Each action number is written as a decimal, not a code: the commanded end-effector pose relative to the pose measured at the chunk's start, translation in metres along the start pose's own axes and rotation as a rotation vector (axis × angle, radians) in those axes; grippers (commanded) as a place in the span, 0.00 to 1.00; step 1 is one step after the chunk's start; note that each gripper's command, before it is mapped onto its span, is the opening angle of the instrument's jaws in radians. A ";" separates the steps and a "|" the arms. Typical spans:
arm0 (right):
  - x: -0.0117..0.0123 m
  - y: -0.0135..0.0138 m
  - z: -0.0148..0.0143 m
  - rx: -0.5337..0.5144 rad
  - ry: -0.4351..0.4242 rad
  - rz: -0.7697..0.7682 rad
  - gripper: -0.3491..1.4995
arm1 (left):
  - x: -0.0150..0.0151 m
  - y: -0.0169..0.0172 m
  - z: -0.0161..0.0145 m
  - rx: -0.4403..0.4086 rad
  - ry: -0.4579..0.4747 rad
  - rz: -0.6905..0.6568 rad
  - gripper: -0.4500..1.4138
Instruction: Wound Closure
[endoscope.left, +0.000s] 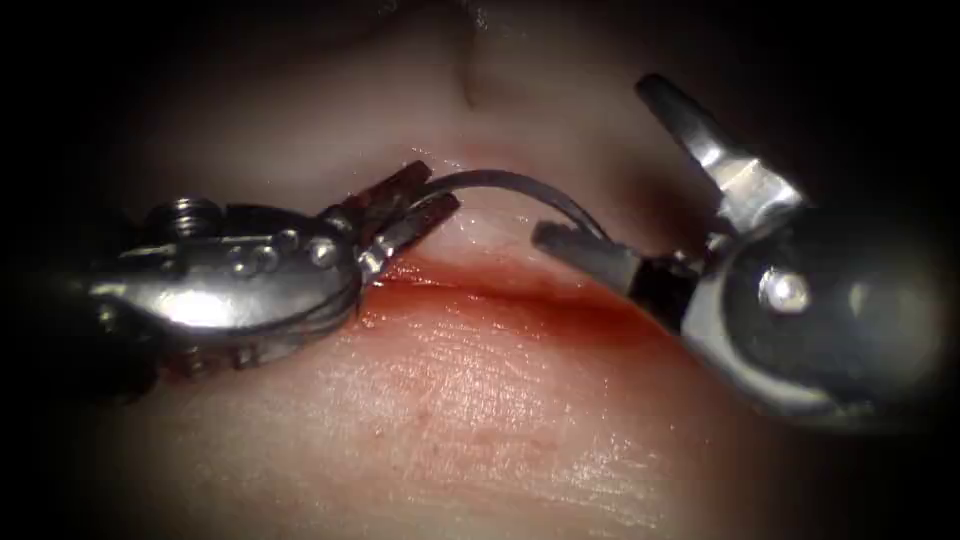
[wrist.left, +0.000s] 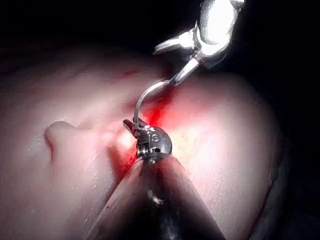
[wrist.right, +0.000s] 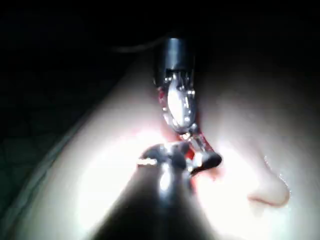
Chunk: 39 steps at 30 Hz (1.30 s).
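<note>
While red fluid (endoscope.left: 480, 300) pools along the cut (endoscope.left: 520, 290) in the pale tissue (endoscope.left: 480, 420), the left tool (endoscope.left: 420, 205) grips the needle (endoscope.left: 510, 183) at one end above it; the right tool (endoscope.left: 600, 170) gapes, empty, beside the needle's other end.

Looked over all three views and there's honestly nothing to read anywhere: no letters, numbers, brand marks or labels. The metal tool heads are bare steel with rivets and the skin surface is plain.
</note>
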 end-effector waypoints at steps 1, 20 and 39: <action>0.0002 -0.0018 0.0007 0.032 0.027 -0.016 0.97 | -0.0007 0.0003 0.0003 -0.007 -0.007 -0.009 0.00; -0.0051 -0.0080 0.0014 0.214 0.076 -0.099 0.90 | 0.0002 -0.0025 -0.0013 -0.221 -0.023 -0.287 0.00; -0.0099 -0.0013 0.0046 0.350 0.303 0.219 0.61 | 0.0001 -0.0008 -0.0010 -0.602 0.054 -0.574 0.00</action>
